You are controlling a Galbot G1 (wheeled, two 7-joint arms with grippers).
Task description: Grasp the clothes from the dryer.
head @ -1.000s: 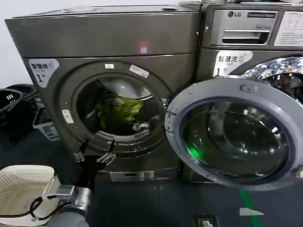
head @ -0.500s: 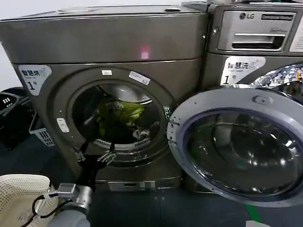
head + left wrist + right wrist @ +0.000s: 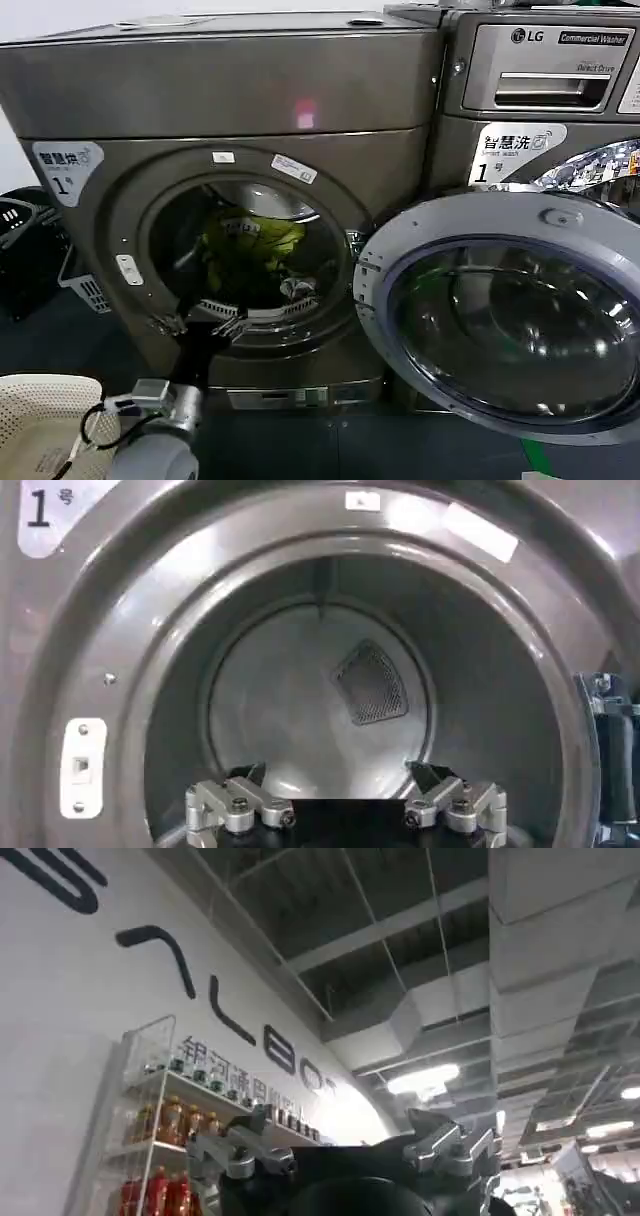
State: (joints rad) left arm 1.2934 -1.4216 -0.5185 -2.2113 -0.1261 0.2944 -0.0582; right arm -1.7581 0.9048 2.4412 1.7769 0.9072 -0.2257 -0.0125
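Closer now than a second ago: the left gripper (image 3: 198, 322) has advanced from below the porthole lip to the lower rim of the opening, and the dryer fills more of the head view, its white "1" label shifted toward the left edge.

Left gripper: fingers spread wide, nothing between them. In the left wrist view both fingertips (image 3: 238, 806) sit at lower centre, framing the drum mouth. Spread this way, it looks set up to take a bundle of fabric rather than a thin edge. Left arm rises from lower left of the head view, beside a white perforated basket (image 3: 40, 415), likely the drop-off.

Clothes (image 3: 252, 238): lime-green garment with white print heaped at centre of the drum, smaller grey-white piece lower right of it, near the lip. Well beyond the fingertips, not touched.

Dryer (image 3: 230, 90): bronze-grey, door (image 3: 500, 310) swung fully open to the right, which leaves the approach clear.

Right gripper (image 3: 345, 1158): points up at a ceiling and a shelf of bottles, away from the work; fingers spread, empty. Parked.

Reach into the drum not yet made.
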